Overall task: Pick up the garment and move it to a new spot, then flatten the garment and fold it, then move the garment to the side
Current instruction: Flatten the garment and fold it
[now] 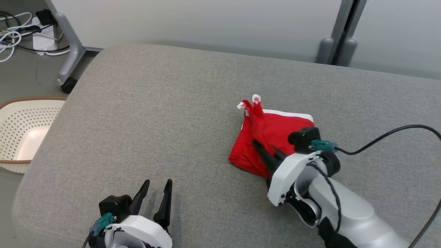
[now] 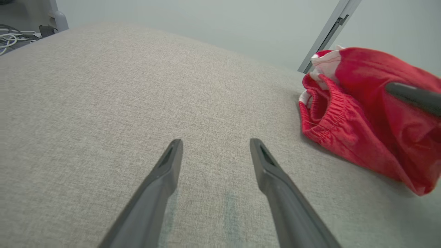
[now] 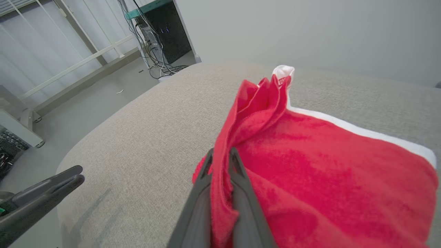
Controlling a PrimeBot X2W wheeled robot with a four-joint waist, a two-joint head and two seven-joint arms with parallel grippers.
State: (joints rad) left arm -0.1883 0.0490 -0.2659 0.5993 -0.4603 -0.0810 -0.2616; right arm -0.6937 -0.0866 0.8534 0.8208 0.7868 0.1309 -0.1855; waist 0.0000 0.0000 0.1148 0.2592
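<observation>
Off the left edge of the grey cushion (image 1: 172, 103) sits a perforated basket (image 1: 31, 100). Over the cushion's near left part the left gripper (image 1: 157, 181) has its fingers spread, holding nothing. Right of the cushion's middle lies the mostly folded red garment (image 1: 272, 127), one fold pinched by the right gripper (image 3: 221, 153).

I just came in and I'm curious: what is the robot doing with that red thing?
The robot is busy with a pair of red shorts lying mostly folded on a big grey cushion. Its right gripper is pinched shut on a fold of the shorts. Its left gripper is open over the bare cushion nearby and holds nothing. The shorts are not fully folded yet.
</observation>
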